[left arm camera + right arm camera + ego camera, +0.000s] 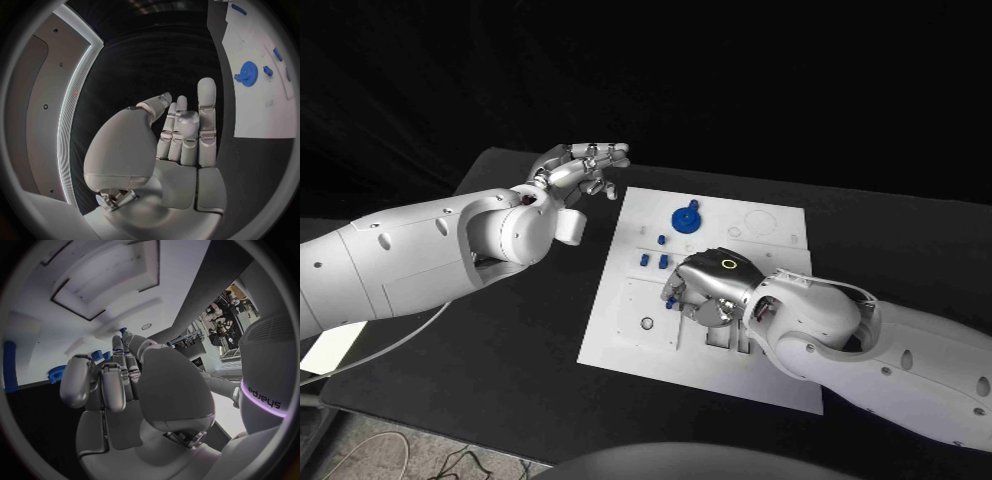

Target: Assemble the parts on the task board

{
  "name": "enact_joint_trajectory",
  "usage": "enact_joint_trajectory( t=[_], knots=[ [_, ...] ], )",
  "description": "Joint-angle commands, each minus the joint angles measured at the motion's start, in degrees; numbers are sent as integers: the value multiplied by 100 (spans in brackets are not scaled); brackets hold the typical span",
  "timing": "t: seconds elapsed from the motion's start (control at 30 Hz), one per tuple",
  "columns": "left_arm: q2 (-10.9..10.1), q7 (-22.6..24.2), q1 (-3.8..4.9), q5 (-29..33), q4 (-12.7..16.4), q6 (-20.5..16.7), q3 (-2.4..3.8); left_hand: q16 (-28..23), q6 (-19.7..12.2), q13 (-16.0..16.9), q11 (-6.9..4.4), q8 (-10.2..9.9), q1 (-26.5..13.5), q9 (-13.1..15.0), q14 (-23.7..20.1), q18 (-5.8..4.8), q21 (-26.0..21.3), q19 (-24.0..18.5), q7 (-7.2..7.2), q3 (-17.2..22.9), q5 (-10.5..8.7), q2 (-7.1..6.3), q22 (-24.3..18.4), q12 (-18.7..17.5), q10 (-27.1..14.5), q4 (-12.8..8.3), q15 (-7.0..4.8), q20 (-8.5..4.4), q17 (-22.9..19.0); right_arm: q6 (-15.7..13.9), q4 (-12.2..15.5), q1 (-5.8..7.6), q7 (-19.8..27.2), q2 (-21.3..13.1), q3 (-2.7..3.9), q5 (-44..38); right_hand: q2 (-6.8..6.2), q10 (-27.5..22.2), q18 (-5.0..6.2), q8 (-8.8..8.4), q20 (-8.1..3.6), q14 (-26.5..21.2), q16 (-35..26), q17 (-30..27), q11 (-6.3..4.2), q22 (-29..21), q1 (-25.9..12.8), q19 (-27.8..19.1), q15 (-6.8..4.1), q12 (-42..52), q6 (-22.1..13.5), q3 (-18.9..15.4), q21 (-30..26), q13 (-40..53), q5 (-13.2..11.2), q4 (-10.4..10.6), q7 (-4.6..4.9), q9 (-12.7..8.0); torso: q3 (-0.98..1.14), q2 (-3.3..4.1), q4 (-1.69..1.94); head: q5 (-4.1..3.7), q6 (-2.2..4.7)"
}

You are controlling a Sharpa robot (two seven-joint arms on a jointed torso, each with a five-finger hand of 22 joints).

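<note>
Two hands: one works over the task board (629, 330), the other waits off it.
Right hand (708, 290): nearest the robot, it is bent down over the middle of the board, palm turned under, which suits work on a small part at a recess.
Right fingers (103, 385): curled close together and pointing at the board; a blue piece (674, 296) shows at their tips, but whether it is pinched or only touched cannot be told.
Small blue parts (651, 259): these lie on the board just beyond the right hand, apart from its fingertips, probably waiting their turn.
Blue gear (687, 218): it sits on the far half of the board, well clear of both hands; the left wrist view shows it too (247, 73).
Left hand (584, 167): held above the desk (488, 370) beside the board's far left corner, likely parked out of the way.
Left fingers (207, 112): stretched out to the right, gently apart, holding nothing; the gear lies off to their side, not between them.
</note>
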Motion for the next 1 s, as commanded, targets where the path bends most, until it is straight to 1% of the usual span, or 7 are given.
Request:
enact_joint_trajectory(
  t=[0.03,0.27,0.43,0.53,0.63,0.73,1.0],
  knots=[
    [11,31,2,-24,0,103,3,-11,-52,10,1,4,-10,-4,-33,67,-19,-32,1,-1,21,65,4,30,-39,-27,-13,17,-8,153,8,-6,1,0,-2,-62,17,29,32,30,-8,382,22,323,1,1,-41,39,-44,29,51,27,32,5,17,-12,0,5,0,-2,0,3,-5],
    [12,28,2,-24,-2,106,3,-11,-52,10,1,4,-10,-4,-33,67,-19,-32,1,-1,21,65,4,30,-39,-27,-13,17,-8,157,15,-6,-18,-1,-2,-68,16,32,33,31,-7,381,20,319,1,-4,-53,37,-43,30,54,27,29,4,13,-15,-1,7,2,3,2,7,-24],
    [14,25,2,-24,1,109,3,-11,-52,10,1,4,-10,-4,-33,67,-19,-32,1,-1,21,65,4,30,-39,-27,-13,17,-8,210,1,-6,-87,18,-2,-85,-27,-15,34,13,1,376,14,305,13,-20,-150,27,-33,13,25,7,20,-18,-16,-25,4,5,-3,-1,0,2,-24],
    [16,21,2,-24,1,108,3,-11,-52,10,1,4,-10,-4,-33,67,-19,-32,1,-1,21,65,4,30,-39,-27,-13,17,-8,254,-34,-5,-147,44,-5,-96,-93,-119,38,-13,19,369,-2,280,43,-50,-273,12,-7,-2,-38,-40,2,-52,19,-2,24,-7,-2,2,2,3,-29],
    [17,17,2,-24,2,109,3,-11,-52,10,1,4,-10,-4,-33,67,-19,-32,1,-1,21,65,4,30,-39,-27,-13,17,-8,249,-87,-5,-193,80,-15,-117,-236,-378,59,-31,68,338,-83,169,107,-185,-483,-50,50,-2,-160,-168,-85,-120,45,63,69,-38,0,0,1,4,-30],
    [16,4,2,-24,4,106,3,-11,-52,10,1,4,-10,-4,-33,67,-19,-32,1,-1,21,65,4,31,-39,-27,-13,17,-8,188,-126,-5,-224,112,-26,-134,-310,-567,87,-43,105,311,-155,74,148,-325,-596,-116,82,17,-347,-283,-180,-168,19,105,96,-91,-1,0,5,6,-33],
    [17,-18,2,-25,6,103,3,-10,-62,15,6,5,-17,-4,-37,68,-25,-34,4,-4,21,70,1,46,-68,-25,-9,20,-16,82,-151,-6,-244,141,-36,-155,-280,-663,96,-32,118,306,-170,53,160,-367,-579,-137,89,51,-421,-316,-213,-183,38,97,95,-113,0,-5,0,7,-19]
  ],
)
